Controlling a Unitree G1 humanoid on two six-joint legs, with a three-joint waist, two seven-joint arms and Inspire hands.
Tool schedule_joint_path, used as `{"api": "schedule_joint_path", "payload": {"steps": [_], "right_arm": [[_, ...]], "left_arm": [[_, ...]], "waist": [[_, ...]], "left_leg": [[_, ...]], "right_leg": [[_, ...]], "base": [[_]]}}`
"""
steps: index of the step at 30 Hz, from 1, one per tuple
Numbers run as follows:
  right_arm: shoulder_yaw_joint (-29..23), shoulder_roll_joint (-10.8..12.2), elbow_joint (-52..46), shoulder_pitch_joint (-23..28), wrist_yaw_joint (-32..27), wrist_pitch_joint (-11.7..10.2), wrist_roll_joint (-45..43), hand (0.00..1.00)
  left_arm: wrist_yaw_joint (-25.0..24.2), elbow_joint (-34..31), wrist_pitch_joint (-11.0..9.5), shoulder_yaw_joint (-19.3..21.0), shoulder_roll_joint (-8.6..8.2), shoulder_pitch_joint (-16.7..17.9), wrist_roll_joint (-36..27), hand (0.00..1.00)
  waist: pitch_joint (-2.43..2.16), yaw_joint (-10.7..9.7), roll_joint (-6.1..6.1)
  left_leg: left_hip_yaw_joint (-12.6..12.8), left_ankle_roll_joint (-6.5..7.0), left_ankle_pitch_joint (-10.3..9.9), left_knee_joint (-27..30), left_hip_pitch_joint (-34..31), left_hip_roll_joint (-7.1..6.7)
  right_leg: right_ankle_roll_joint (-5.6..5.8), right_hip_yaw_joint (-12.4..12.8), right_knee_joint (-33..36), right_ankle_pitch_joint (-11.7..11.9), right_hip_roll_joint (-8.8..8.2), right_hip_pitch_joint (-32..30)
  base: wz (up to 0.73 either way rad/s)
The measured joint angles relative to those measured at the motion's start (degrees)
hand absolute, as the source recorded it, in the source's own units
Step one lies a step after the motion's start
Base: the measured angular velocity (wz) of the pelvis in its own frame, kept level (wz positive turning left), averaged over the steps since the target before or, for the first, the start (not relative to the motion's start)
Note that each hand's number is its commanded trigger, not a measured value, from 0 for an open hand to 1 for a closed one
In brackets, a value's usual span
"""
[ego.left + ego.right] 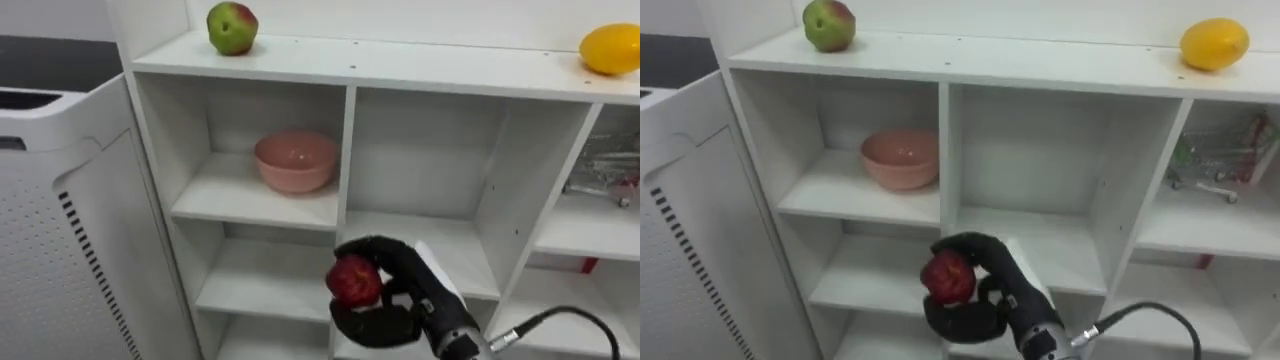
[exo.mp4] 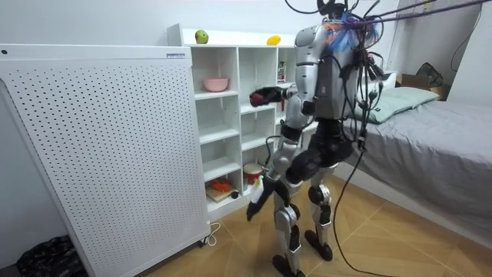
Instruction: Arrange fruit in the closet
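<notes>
Grips a red apple (image 1: 353,281) in the right hand (image 1: 405,285), with fingers curled close round it, down at six o'clock before the white closet (image 1: 345,150). Hangs the left hand (image 2: 255,206) low by the thigh.

Looks firm and smooth-skinned, fairly light, apt to roll and to bruise if dropped. Best cupped round the widest part, as here.

Shows no real long axis, being near round. Hides stem and base too well to tell which way up.

Leaves a pink bowl (image 1: 296,160) at eleven o'clock from the apple, a green apple (image 1: 232,27) higher at eleven on the closet's top, a yellow fruit (image 1: 611,48) at two. Calls, probably, for a gentle set-down.
</notes>
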Motion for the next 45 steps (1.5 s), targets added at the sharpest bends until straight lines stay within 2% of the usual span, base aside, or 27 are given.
{"api": "schedule_joint_path", "payload": {"steps": [2, 4, 8, 11, 13, 16, 20, 23, 27, 32, 37, 38, 39, 43, 45], "right_arm": [[-0.35, -0.09, 1.99, 0.25, -0.59, -0.02, -0.02, 1.0], [-0.31, -0.02, 3.22, 0.36, -0.95, -0.03, 0.07, 1.0], [-0.58, -0.31, 3.51, 0.31, -2.28, -1.05, 1.53, 1.0], [-0.61, -0.8, 5.3, 0.27, -3.84, -2.95, 2.35, 1.0], [-0.66, -0.94, 7.49, 0.2, -4.9, -3.14, 3.66, 1.0], [-1.98, -1.51, 9.53, 0.11, -6.33, -2.99, 6.25, 1.0], [-2.38, -3.61, 12.79, -3.4, -8.91, -2.99, 12.51, 1.0], [-2.47, -5.3, 17.58, -7.05, -11.35, -2.99, 12.59, 1.0], [-2.4, -7.79, 20.24, -11.79, -13.5, -2.99, 16.56, 1.0], [-2.35, -11.4, 21.53, -14.48, -14.14, -2.19, 19.94, 1.0], [-2.14, -13.6, 21.94, -17.31, -15.97, -1.69, 20.15, 1.0], [-2.09, -14.12, 22.12, -18.33, -16.41, -1.69, 20.16, 1.0], [-2.09, -14.61, 22.29, -18.75, -17.25, -1.69, 20.31, 1.0], [-1.73, -14.89, 24.3, -21.18, -19.6, -0.88, 22.12, 1.0], [-1.65, -15.26, 25.25, -22.48, -21.6, -0.4, 23.56, 1.0]], "left_arm": [[0.26, -0.1, 0.02, 0.03, -0.03, 0.13, -0.32, 0.0], [0.95, -0.28, -0.18, -0.02, 0.1, 0.9, -3.52, 0.0], [2.26, -2.94, -1.66, -0.27, 0.16, 2.78, -10.06, 0.0], [3.9, -4.06, -1.94, -0.32, 0.22, 3.76, -13.55, 0.0], [4.71, -4.61, -1.94, -0.43, 0.26, 4.19, -13.73, 0.0], [5.61, -6.0, -1.93, -2.14, 0.39, 4.96, -16.43, 0.0], [6.06, -7.38, -1.74, -4.29, 1.49, 5.44, -19.81, 0.0], [6.14, -8.57, -1.62, -4.46, 2.37, 5.42, -19.77, 0.0], [6.09, -9.67, -1.58, -5.44, 3.63, 5.03, -21.52, 0.0], [6.03, -10.38, -0.4, -5.33, 4.29, 4.44, -21.57, 0.0], [5.68, -11.74, 0.03, -5.31, 4.81, 4.37, -21.59, 0.0], [5.42, -11.98, 0.05, -5.32, 5.08, 4.37, -21.6, 0.0], [5.41, -12.36, 0.1, -5.34, 5.47, 4.39, -21.63, 0.0], [5.08, -13.59, 0.23, -5.36, 7.26, 4.51, -22.08, 0.0], [5.05, -15.53, 1.15, -5.37, 7.8, 4.98, -22.09, 0.0]], "waist": [[0.07, 0.26, -0.18], [0.08, 0.69, -0.22], [0.04, 0.73, -0.34], [-0.03, 0.76, -0.51], [-0.09, 0.9, -0.68], [-0.15, 0.95, -1.02], [-0.09, 1.13, -1.82], [-0.12, 1.9, -2.51], [-0.04, 2.41, -2.78], [0.02, 3.61, -2.8], [0.25, 4.21, -3.11], [0.32, 4.18, -3.19], [0.37, 4.18, -3.25], [0.96, 4.67, -4.55], [1.13, 5.34, -4.99]], "left_leg": [[0.35, 0.18, -0.16, 2.43, -3.36, -0.38], [0.59, 0.12, -0.21, 4.69, -6.4, -0.17], [-0.12, -0.53, -0.3, 9.22, -13.87, 0.18], [-0.28, -0.52, -0.32, 12.01, -18.25, 0.52], [-0.47, -0.66, -0.47, 13.96, -20.97, 0.83], [-1.21, -0.9, -0.34, 16.22, -25.94, 0.25], [-1.95, -1.77, 0.22, 18.73, -32.5, -0.18], [-2.35, -1.96, 0.33, 20.37, -35.86, -0.1], [-3.22, -1.63, 0.12, 24.2, -41.2, -0.16], [-3.4, -1.03, -0.29, 27.31, -45.31, -0.1], [-3.51, -0.91, -0.35, 29.26, -48.85, -0.62], [-3.75, -1.03, -0.28, 29.55, -49.77, -1.3], [-4.01, -1.12, -0.23, 29.84, -50.43, -1.38], [-4.22, -1.66, 0.09, 29.97, -51.7, -1.28], [-4.66, -1.8, 0.19, 30.02, -52.28, -1.41]], "right_leg": [[0.2, 1.03, 3.57, -1.15, -0.64, -3.97], [0.04, 1.1, 5.69, -1.53, -0.77, -6.99], [-0.68, 1.09, 9.42, -1.87, -0.52, -13.79], [-1.41, 1.02, 12.08, -2.29, -0.65, -18.03], [-1.73, 1.02, 13.76, -2.47, -0.8, -20.47], [-2.2, 0.78, 16.58, -2.75, -1.69, -25.38], [-2.74, 0.54, 19.53, -2.89, -2.36, -31.77], [-3.21, 0.28, 21.2, -2.97, -2.48, -34.78], [-3.89, -0.33, 24.51, -3.41, -2.93, -39.39], [-3.9, -0.7, 27.39, -4.09, -3.86, -42.87], [-3.95, -0.65, 29.79, -4.59, -4.79, -46.31], [-4.02, -0.76, 30.25, -4.63, -5.12, -47.14], [-4.11, -1.09, 30.74, -4.81, -5.64, -47.59], [-4.29, -1.32, 31.33, -5.25, -5.79, -48.68], [-4.45, -1.73, 31.39, -5.34, -5.89, -49.0]], "base": [[0.07], [0.02], [0.04], [0.0], [0.02], [0.11], [0.11], [0.09], [0.06], [0.1], [0.07], [0.16], [0.2], [0.12], [0.05]]}}
